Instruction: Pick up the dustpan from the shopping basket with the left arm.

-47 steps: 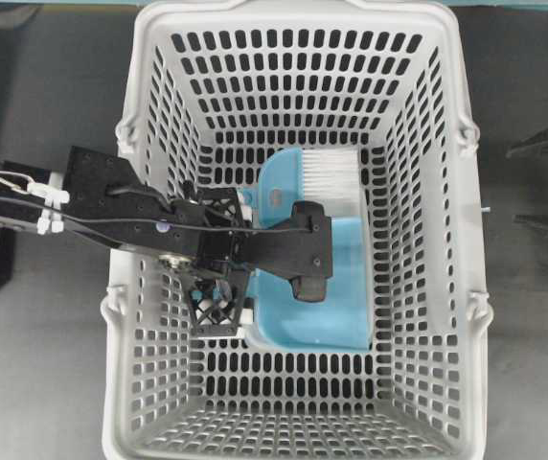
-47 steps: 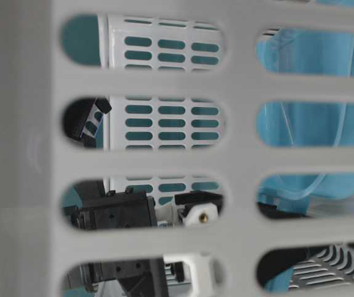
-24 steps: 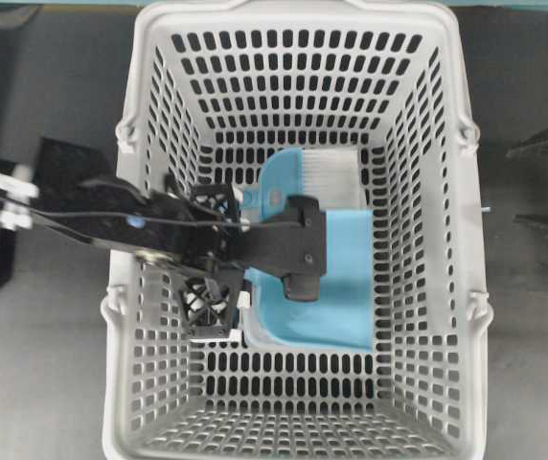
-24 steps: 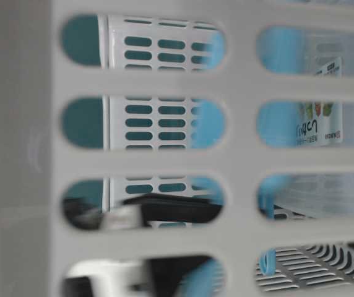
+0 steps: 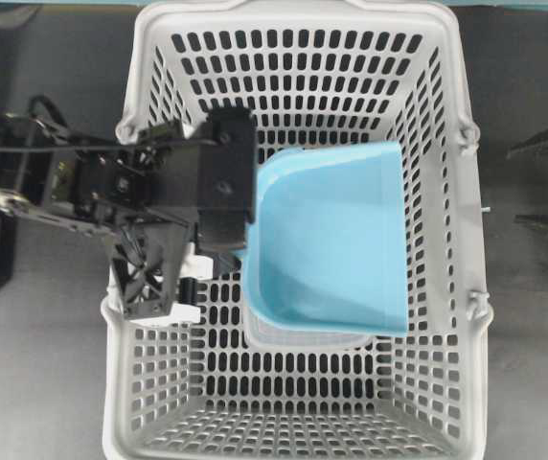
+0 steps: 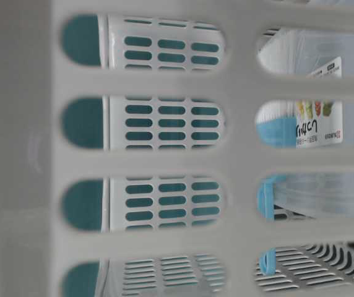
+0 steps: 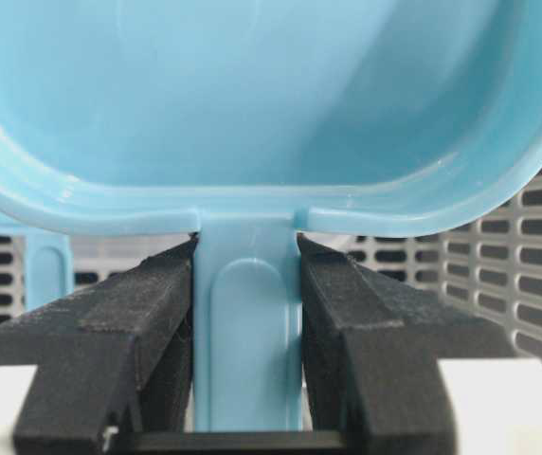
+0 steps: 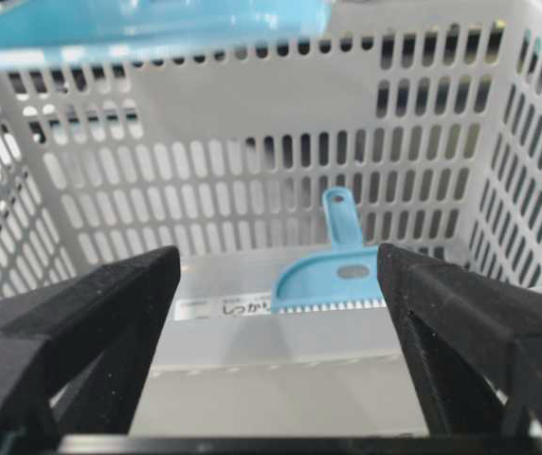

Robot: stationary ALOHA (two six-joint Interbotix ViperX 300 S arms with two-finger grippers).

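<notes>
The light blue dustpan [image 5: 327, 240] hangs level above the floor of the grey shopping basket [image 5: 293, 14], tray side up. My left gripper [image 5: 238, 251] reaches over the basket's left wall and is shut on its handle. In the left wrist view both black fingers [image 7: 138, 313] press the sides of the handle [image 7: 247, 332], just under the tray [image 7: 252, 95]; the left gripper [image 7: 247, 248] holds it firmly. The right gripper [image 8: 279, 261] stands open with nothing between its fingers and appears at the right edge in the overhead view. From there the dustpan [image 8: 148, 24] shows at the top edge.
A blue hand brush [image 8: 333, 275] lies on a clear lidded box [image 8: 252, 341] on the basket floor. Part of that box [image 5: 303, 337] shows under the dustpan. Through the wall slots [image 6: 164, 80] the box's label [image 6: 316, 130] is visible. The right gripper's black fingers are to the right.
The left gripper has shut on the dustpan's handle and risen with it. The dustpan now covers the brush from above, and the arm has left the table-level view.
</notes>
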